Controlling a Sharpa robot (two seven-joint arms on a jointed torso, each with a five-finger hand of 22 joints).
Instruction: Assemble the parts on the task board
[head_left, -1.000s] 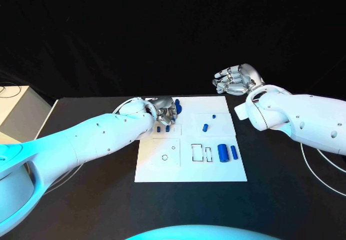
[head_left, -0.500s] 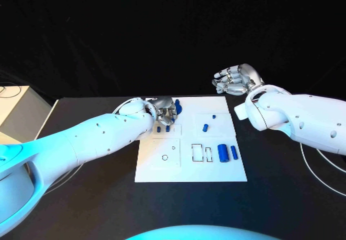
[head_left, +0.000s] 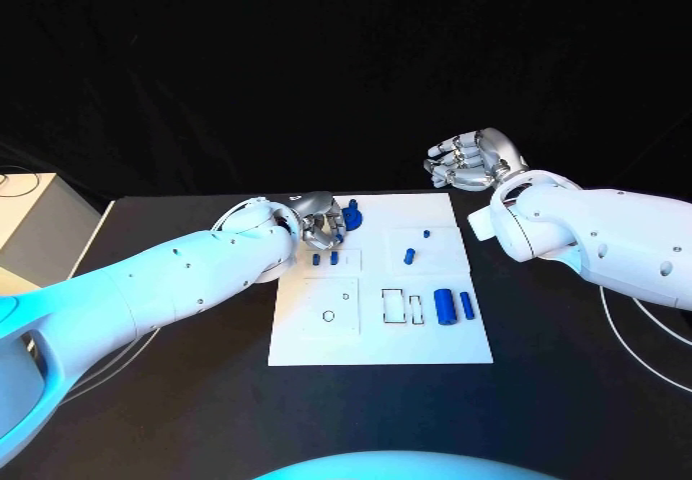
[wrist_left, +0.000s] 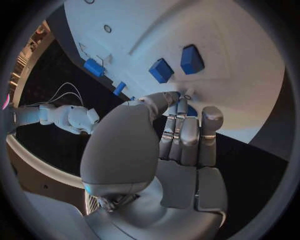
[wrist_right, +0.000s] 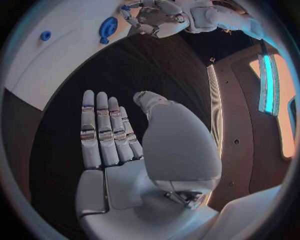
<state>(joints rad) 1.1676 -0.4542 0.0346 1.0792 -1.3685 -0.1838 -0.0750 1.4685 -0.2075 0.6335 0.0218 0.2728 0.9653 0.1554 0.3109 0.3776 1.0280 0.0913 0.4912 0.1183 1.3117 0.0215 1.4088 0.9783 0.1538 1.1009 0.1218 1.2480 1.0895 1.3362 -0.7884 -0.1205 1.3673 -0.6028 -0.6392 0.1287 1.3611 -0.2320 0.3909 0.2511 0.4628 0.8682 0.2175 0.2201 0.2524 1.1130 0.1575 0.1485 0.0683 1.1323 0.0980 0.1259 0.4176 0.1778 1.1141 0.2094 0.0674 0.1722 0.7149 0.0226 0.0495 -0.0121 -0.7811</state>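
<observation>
The white task board (head_left: 433, 340) lies mid-table. My left hand (head_left: 320, 222) hovers over its far left corner, beside a round blue part (head_left: 353, 212). Its thumb and fingers (wrist_left: 181, 125) are pinched together, and a small blue part (wrist_left: 189, 109) shows at their tips, seen again as a blue bit (wrist_right: 125, 7). Two blue blocks (head_left: 325, 258) sit just nearer on the board. Two blue cylinders (head_left: 454, 303) lie at the board's right, with small blue pieces (head_left: 411, 253) above them. My right hand (head_left: 470, 160) is raised beyond the far edge, its fingers (wrist_right: 106, 130) straight and holding nothing.
A pale box (head_left: 36, 215) stands off the table's left side. A thin cable (head_left: 635, 330) runs along the right. Bare black table (head_left: 173, 400) surrounds the board. Rectangular slots (head_left: 404, 305) and a small hole (head_left: 329, 315) mark the board's middle.
My left hand has turned and drawn slightly back toward the board's far left corner, uncovering more of the round blue part. The right hand has not moved.
</observation>
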